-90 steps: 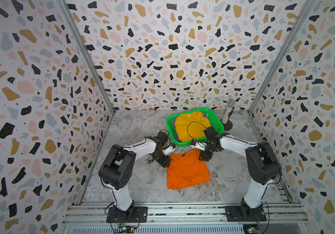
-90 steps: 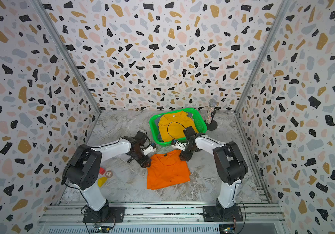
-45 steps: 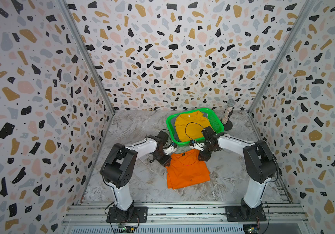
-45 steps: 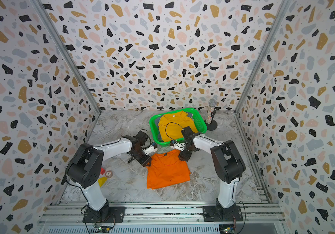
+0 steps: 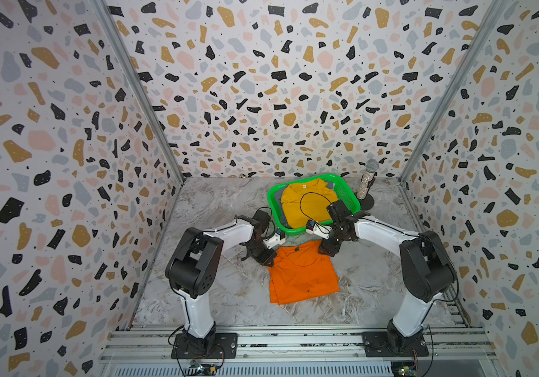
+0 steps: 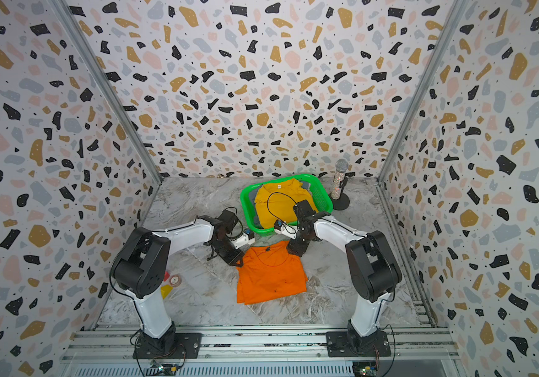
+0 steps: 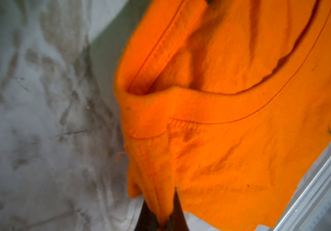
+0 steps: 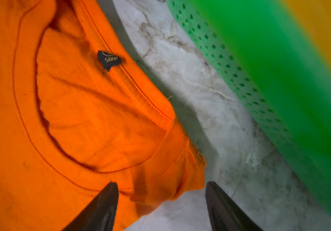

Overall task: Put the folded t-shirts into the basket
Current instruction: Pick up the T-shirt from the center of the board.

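T-shirt (image 5: 294, 202) in basket (image 5: 291, 231); other t-shirt (image 5: 304, 277) on table (image 5: 216, 202) before basket.

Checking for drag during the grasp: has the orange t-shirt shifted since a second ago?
No. The orange t-shirt lies in the same spot, its collar edge just short of the near wall of the basket.

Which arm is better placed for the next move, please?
Right: the right gripper, open, straddles a free corner of the orange t-shirt, ready to close; the left gripper is shut on another.
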Action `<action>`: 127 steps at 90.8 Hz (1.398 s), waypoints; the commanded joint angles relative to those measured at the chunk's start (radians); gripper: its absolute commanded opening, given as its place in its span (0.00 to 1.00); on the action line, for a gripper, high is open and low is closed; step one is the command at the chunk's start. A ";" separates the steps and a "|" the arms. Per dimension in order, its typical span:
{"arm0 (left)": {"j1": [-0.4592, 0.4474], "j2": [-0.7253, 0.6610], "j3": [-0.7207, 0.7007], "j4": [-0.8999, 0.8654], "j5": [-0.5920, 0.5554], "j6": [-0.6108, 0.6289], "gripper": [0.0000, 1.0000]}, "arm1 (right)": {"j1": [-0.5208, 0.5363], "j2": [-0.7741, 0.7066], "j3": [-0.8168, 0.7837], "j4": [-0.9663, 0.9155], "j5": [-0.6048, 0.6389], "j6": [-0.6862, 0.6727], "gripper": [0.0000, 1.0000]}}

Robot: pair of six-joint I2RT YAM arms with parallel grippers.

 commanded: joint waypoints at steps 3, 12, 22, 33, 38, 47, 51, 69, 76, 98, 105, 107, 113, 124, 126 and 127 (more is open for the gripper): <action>0.015 0.021 0.012 -0.061 0.044 0.028 0.00 | -0.005 0.033 0.044 -0.010 0.017 0.025 0.75; 0.017 0.024 0.011 -0.058 0.044 0.024 0.00 | -0.005 0.066 0.056 -0.038 0.004 0.014 0.75; 0.017 0.021 0.006 -0.049 0.043 0.020 0.00 | 0.001 0.094 0.054 -0.061 -0.010 0.009 0.74; 0.016 0.007 -0.011 -0.023 0.028 0.021 0.00 | 0.016 0.116 0.052 -0.078 -0.014 0.007 0.71; 0.017 0.004 -0.015 -0.020 0.029 0.022 0.00 | 0.021 0.127 0.053 -0.081 -0.016 0.011 0.69; 0.015 -0.001 -0.020 -0.016 0.030 0.028 0.00 | 0.024 0.151 0.061 -0.093 -0.017 0.023 0.63; 0.016 -0.006 -0.023 -0.017 0.031 0.032 0.00 | 0.024 0.158 0.061 -0.099 -0.019 0.026 0.59; 0.016 -0.048 -0.062 0.009 0.024 0.053 0.00 | 0.024 0.157 0.032 -0.119 -0.055 0.040 0.27; 0.016 -0.064 -0.077 0.022 0.023 0.057 0.00 | 0.025 0.139 0.021 -0.117 -0.076 0.051 0.11; 0.017 -0.121 -0.126 0.081 0.042 0.062 0.00 | 0.025 0.011 -0.019 -0.064 -0.111 0.070 0.00; 0.016 -0.159 -0.149 0.107 0.056 0.064 0.00 | 0.025 -0.041 -0.037 -0.039 -0.093 0.072 0.00; 0.017 -0.169 -0.151 0.111 0.062 0.065 0.00 | 0.024 -0.058 -0.042 -0.031 -0.086 0.072 0.00; 0.016 -0.193 -0.153 0.111 0.075 0.071 0.00 | 0.024 -0.104 -0.060 -0.015 -0.073 0.070 0.00; 0.017 -0.230 -0.140 0.094 0.122 0.086 0.00 | 0.025 -0.191 -0.088 0.005 -0.053 0.063 0.00; 0.016 -0.235 -0.136 0.090 0.129 0.085 0.00 | 0.024 -0.206 -0.093 0.007 -0.050 0.060 0.00; 0.016 -0.238 -0.134 0.088 0.133 0.085 0.00 | 0.024 -0.215 -0.094 0.007 -0.048 0.059 0.00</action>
